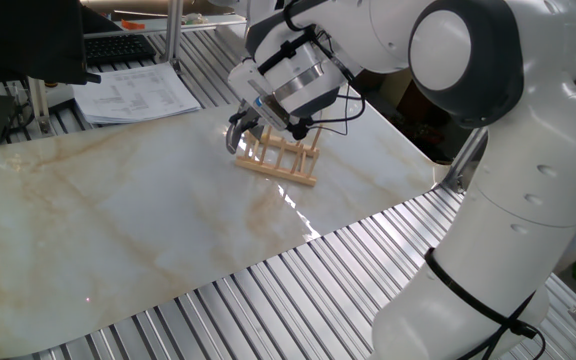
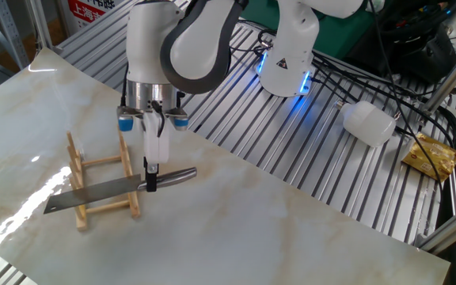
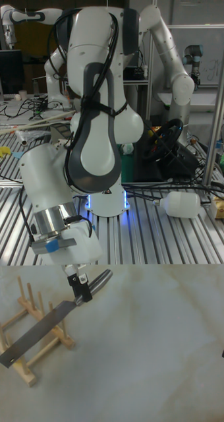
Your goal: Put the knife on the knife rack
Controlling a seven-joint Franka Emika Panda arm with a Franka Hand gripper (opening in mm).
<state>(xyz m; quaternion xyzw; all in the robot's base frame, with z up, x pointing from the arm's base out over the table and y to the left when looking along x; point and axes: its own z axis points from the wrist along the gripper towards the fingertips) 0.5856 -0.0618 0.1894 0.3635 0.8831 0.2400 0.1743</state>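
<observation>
The knife (image 2: 93,194) is long and grey and is held over the knife rack (image 2: 81,214), with its blade pointing left and its shiny handle (image 2: 176,175) sticking out past the rack's right end. My gripper (image 2: 150,184) comes down from above and is shut on the knife where blade meets handle. In the tall fixed view the knife (image 3: 36,333) slopes up to the right over the rack (image 3: 26,356), held by the gripper (image 3: 79,288). In one fixed view the gripper (image 1: 236,137) is at the left end of the rack (image 1: 280,160), and the knife is mostly hidden.
Papers (image 1: 133,92) and a keyboard (image 1: 118,45) lie beyond the marble sheet. A white canister (image 2: 368,123) and a gold packet (image 2: 432,154) rest on the metal slats to the right. The arm's blue-lit base (image 2: 287,67) stands behind the rack.
</observation>
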